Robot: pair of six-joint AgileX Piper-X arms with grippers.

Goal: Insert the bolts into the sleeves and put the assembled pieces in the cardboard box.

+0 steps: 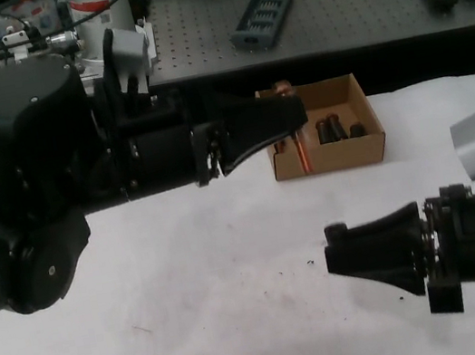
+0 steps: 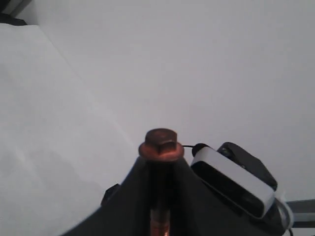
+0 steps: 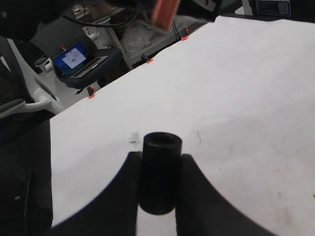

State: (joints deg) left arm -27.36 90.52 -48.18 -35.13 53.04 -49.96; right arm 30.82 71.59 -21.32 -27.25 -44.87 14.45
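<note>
left gripper, mid frame, clamps the copper bolt; right gripper, lower right, pinches the black sleeve.

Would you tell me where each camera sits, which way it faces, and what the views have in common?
High view: behind the arms, looking forward and down over the bench; shows both arms, the left gripper near the cardboard box, the right gripper nearer.
Left wrist view: on the left wrist, looking along its fingers clamped on a copper bolt.
Right wrist view: on the right wrist, looking along its fingers clamped on a black sleeve.
Shared: both wrist views show the bolt.
</note>
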